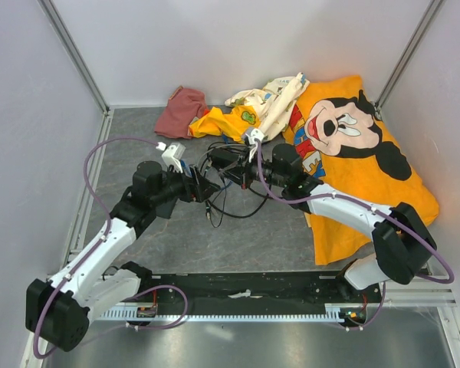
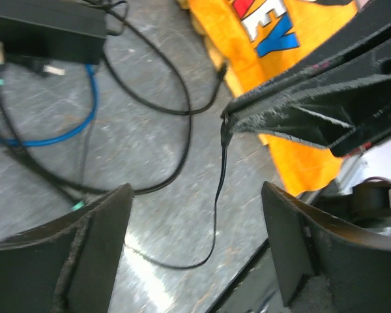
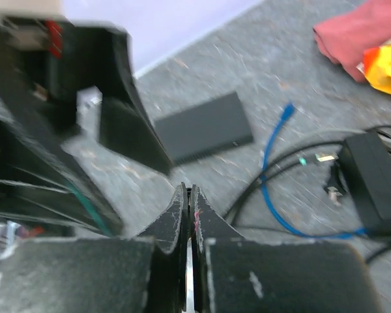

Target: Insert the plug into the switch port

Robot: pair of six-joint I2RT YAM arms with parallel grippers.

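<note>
The plug (image 3: 287,111) lies on the grey table at the end of the bright-blue cable (image 3: 268,189), free of both grippers. Left of it lies the switch (image 3: 205,127), a flat black box. My right gripper (image 3: 189,195) is shut, and the left wrist view shows a thin black cable (image 2: 217,195) hanging from its tip (image 2: 227,121). My left gripper (image 2: 195,248) is open above the table with the thin black cable hanging between its fingers; they stand right of the switch. From above, the left gripper (image 1: 203,186) and the right gripper (image 1: 245,175) are close together.
A black power adapter (image 3: 371,176) with looping black cables (image 2: 176,98) sits right of the blue cable. An orange Mickey cloth (image 1: 353,138), a red cloth (image 1: 182,107) and other clothes lie at the back and right. Enclosure walls stand on three sides.
</note>
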